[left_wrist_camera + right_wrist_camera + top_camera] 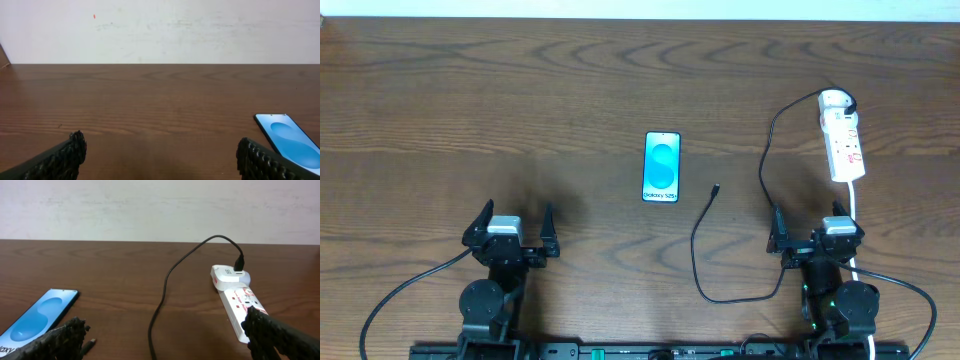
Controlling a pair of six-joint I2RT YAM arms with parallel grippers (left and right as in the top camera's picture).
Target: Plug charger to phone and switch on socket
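The phone (662, 167) lies flat mid-table, blue screen up; it shows at the right edge of the left wrist view (290, 142) and at the left of the right wrist view (40, 317). The charger's black cable (765, 165) loops from a white adapter (835, 100) plugged into the far end of the socket (846, 145) round to a free plug tip (716, 188) lying just right of the phone; the tip also shows in the right wrist view (89, 343). My left gripper (510, 232) is open and empty, left of the phone. My right gripper (816, 237) is open and empty, near the socket (242, 305).
The socket's thick white cord (857, 215) runs back past my right arm. The brown wooden table (520, 100) meets a pale wall at the far edge. The cable loop lies on the table between the phone and my right gripper.
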